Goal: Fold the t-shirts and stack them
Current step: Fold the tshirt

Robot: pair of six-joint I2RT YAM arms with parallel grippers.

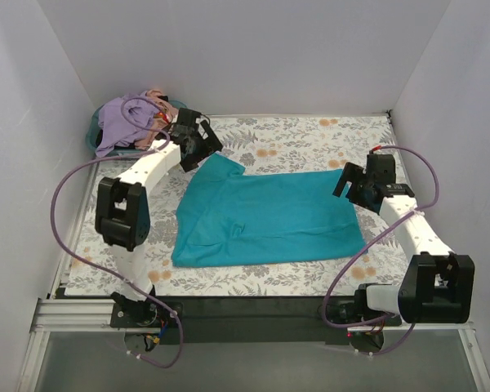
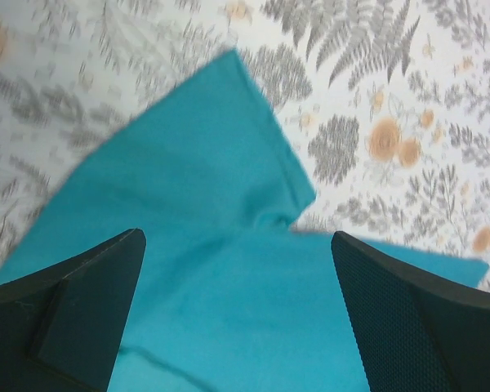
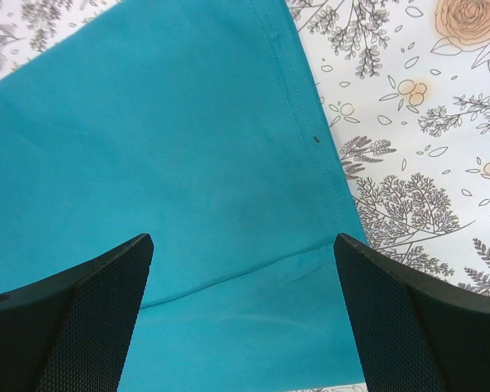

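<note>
A teal-blue t-shirt [image 1: 265, 216] lies spread flat on the floral table cloth [image 1: 310, 139], one sleeve pointing to the far left. My left gripper [image 1: 198, 155] hangs open and empty above that sleeve [image 2: 220, 155]. My right gripper [image 1: 347, 186] is open and empty above the shirt's right hem [image 3: 302, 139], where one layer overlaps another. A lavender t-shirt [image 1: 122, 121] and a bit of peach-pink t-shirt [image 1: 157, 98] are heaped in the basket at the far left corner.
The teal plastic basket [image 1: 93, 135] stands at the far left corner against the white walls. A black bar [image 1: 253, 306] runs along the table's near edge between the arm bases. Purple cables loop beside both arms.
</note>
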